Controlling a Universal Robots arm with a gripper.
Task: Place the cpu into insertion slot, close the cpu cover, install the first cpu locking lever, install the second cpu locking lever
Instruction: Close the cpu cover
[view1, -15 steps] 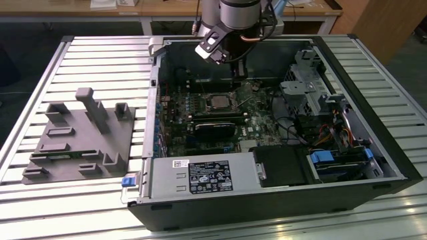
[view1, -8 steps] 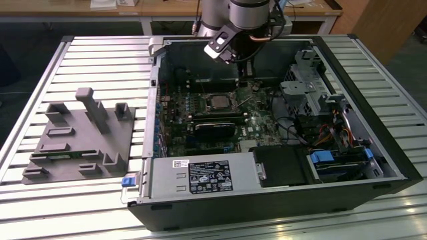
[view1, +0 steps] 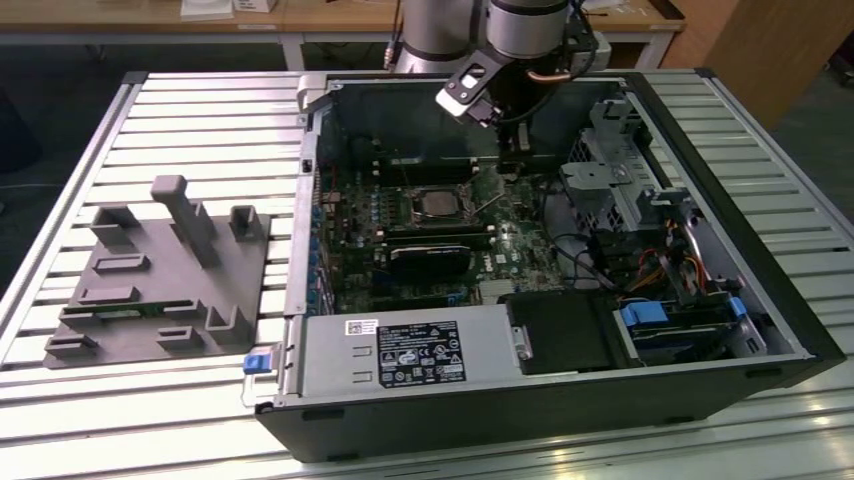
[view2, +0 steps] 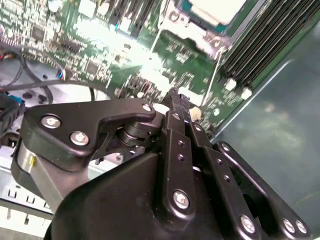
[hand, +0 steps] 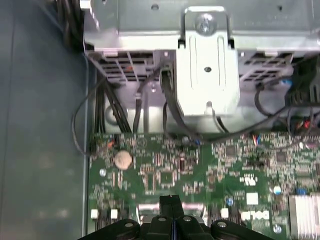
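1. Cpu (view1: 434, 205) seated in slot (view1: 408, 213), near middle of board (view1: 521, 250)
2. Gripper (hand: 172, 200) fingers pressed together, nothing between, hovering over board just beside slot
3. Cpu probably light, stiff, fragile underneath; best gripped by side edges

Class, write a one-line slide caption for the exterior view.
Black robot gripper reaches into the open black computer case, near the square silver-topped cpu on the green motherboard.
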